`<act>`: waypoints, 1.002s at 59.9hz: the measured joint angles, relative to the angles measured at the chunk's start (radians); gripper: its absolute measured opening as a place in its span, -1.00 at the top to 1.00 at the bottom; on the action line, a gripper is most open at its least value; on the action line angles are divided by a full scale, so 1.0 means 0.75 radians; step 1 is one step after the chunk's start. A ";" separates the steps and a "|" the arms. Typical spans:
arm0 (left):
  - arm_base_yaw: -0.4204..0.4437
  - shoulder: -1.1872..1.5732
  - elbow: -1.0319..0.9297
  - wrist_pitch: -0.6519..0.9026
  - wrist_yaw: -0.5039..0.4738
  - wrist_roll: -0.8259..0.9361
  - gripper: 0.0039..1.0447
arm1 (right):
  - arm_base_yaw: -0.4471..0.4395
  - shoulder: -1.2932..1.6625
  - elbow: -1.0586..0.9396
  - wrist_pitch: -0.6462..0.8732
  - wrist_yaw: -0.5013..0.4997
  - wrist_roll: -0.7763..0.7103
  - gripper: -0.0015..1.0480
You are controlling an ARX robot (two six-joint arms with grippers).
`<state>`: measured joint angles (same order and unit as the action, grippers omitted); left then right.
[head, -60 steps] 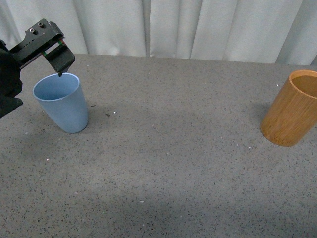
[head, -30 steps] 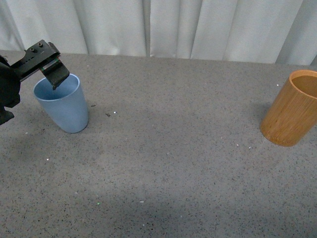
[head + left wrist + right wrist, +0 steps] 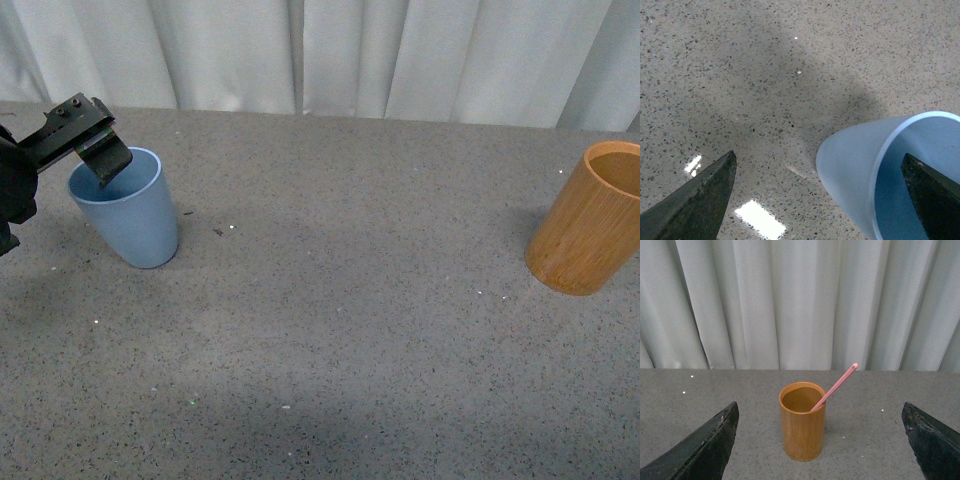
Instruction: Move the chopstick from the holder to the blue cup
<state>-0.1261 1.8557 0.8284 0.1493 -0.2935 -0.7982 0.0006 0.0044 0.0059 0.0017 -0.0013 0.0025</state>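
Note:
The blue cup (image 3: 128, 212) stands upright at the table's far left. My left gripper (image 3: 104, 168) hangs open at its rim. In the left wrist view the left gripper (image 3: 818, 157) straddles the blue cup's (image 3: 860, 165) wall, with one finger inside and the other outside over the table; nothing is between the fingers but that wall. The holder (image 3: 588, 222) stands at the far right. In the right wrist view one pink chopstick (image 3: 835, 387) leans out of the holder (image 3: 802, 425). My right gripper (image 3: 820, 407) is open, well short of the holder and facing it.
White curtains (image 3: 330, 55) hang along the table's far edge. The grey speckled tabletop (image 3: 340, 330) stretches between cup and holder, with only small white specks on it. The holder sits close to the front view's right edge.
My left gripper has dropped from above the blue cup down to its rim and shifted slightly left. Cup and holder have not moved.

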 joint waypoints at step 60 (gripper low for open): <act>-0.454 -0.021 0.098 0.011 0.077 0.042 0.93 | 0.000 0.000 0.000 0.000 0.000 0.000 -0.82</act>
<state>-0.4664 1.8400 0.9016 0.1577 -0.2356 -0.7666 0.0006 0.0044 0.0059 0.0017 -0.0013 0.0025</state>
